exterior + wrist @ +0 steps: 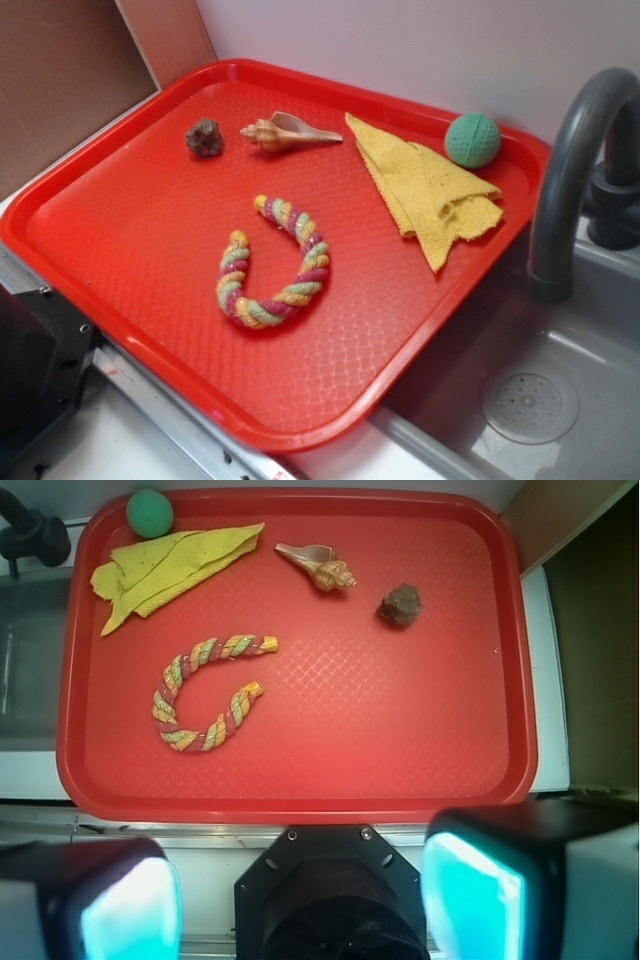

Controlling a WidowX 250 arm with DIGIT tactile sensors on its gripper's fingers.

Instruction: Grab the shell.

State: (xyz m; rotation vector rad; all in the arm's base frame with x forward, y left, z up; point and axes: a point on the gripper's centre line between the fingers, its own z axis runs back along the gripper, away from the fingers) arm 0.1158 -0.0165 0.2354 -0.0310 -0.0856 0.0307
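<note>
The gripper (300, 900) shows only in the wrist view, at the bottom edge, its two teal-padded fingers (130, 910) spread wide apart and holding nothing, above the near rim of a red tray (300, 805). The tray is smooth plastic with a fine diamond-textured floor and rounded corners.

Nearest the gripper lies a twisted rope (205, 695), pastel strands curled into a horseshoe. Beyond it, near the far rim, rests the shell (318, 566), a small tan-orange spiral conch with a ridged spire and pale flared lip. It lies on its side, long axis roughly parallel to the far rim: the spire points toward a dark, lumpy rock (400, 605) just beside it, and the thin tail points toward a crumpled yellow knitted cloth (165, 570). A green ball (149, 512) sits in the corner beyond the cloth.
</note>
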